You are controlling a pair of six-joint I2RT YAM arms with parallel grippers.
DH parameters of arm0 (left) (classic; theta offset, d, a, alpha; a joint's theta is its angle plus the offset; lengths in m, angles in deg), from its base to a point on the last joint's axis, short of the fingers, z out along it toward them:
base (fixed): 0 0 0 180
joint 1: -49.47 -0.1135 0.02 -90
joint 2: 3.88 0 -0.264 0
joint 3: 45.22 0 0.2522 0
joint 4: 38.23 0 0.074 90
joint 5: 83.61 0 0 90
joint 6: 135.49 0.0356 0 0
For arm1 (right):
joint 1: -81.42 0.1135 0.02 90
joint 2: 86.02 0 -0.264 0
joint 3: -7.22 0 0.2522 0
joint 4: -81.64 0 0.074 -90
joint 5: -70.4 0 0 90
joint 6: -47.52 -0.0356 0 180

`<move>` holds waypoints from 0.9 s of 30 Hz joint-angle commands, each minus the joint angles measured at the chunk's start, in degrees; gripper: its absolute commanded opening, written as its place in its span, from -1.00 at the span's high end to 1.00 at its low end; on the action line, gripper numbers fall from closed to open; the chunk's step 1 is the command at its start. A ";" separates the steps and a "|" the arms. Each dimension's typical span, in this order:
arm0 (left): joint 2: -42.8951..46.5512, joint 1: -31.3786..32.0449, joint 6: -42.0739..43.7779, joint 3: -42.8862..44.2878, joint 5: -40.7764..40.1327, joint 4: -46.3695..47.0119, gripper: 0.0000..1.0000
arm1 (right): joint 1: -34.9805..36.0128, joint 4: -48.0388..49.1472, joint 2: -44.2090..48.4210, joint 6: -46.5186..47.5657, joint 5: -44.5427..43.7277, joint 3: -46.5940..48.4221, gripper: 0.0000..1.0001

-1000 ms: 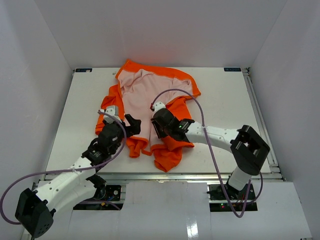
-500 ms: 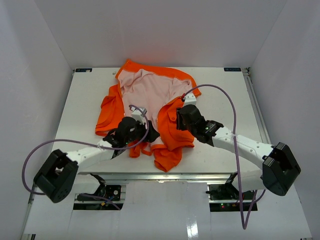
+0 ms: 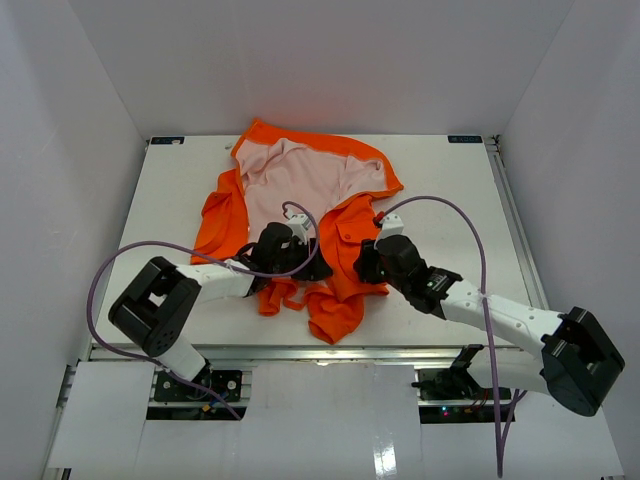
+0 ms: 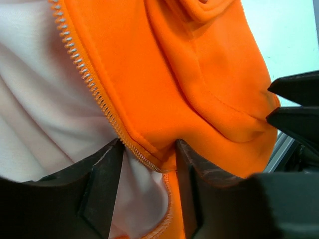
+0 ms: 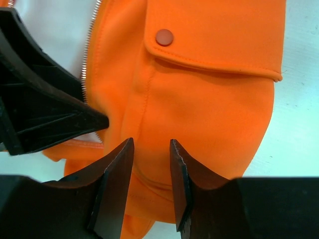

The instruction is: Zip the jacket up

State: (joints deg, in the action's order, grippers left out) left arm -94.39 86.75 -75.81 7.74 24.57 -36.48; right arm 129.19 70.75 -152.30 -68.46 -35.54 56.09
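Observation:
The orange jacket (image 3: 345, 290) lies open on the white table (image 3: 450, 190), its pale lining (image 3: 290, 185) facing up. My left gripper (image 3: 312, 268) is at the lower end of the right front panel. In the left wrist view its jaws (image 4: 148, 145) stand apart around the bottom end of the zipper teeth (image 4: 87, 79), with lining and orange hem between them. My right gripper (image 3: 362, 268) hovers close beside it over the same panel. Its jaws (image 5: 151, 143) are apart above the orange cloth below a snap-buttoned pocket flap (image 5: 164, 36). The zipper pull is not visible.
White walls enclose the table on three sides. A metal rail (image 3: 520, 240) runs along the right edge. Purple cables (image 3: 440, 205) loop above both arms. The left gripper's black fingers (image 5: 45, 114) fill the left of the right wrist view, close to my right jaws.
My left arm swung right onto the jacket's lower zipper end and its jaws narrowed. My right gripper moved off the jacket's middle to the right panel's lower part.

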 commanded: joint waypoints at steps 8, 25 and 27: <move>7.03 0.17 1.73 9.01 2.05 -5.36 0.20 | 0.40 7.44 1.39 4.60 7.27 0.82 0.02; 3.93 0.10 0.85 15.19 -8.65 -17.36 -0.32 | 0.40 8.81 6.23 3.75 5.05 -2.55 0.00; 4.13 0.05 0.44 15.03 -12.52 -17.52 -0.32 | 0.34 8.85 6.31 3.72 5.03 -2.67 0.00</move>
State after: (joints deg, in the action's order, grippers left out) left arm -90.86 86.74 -74.72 20.36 21.00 -49.30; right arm 129.19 77.10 -147.06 -64.98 -29.75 54.00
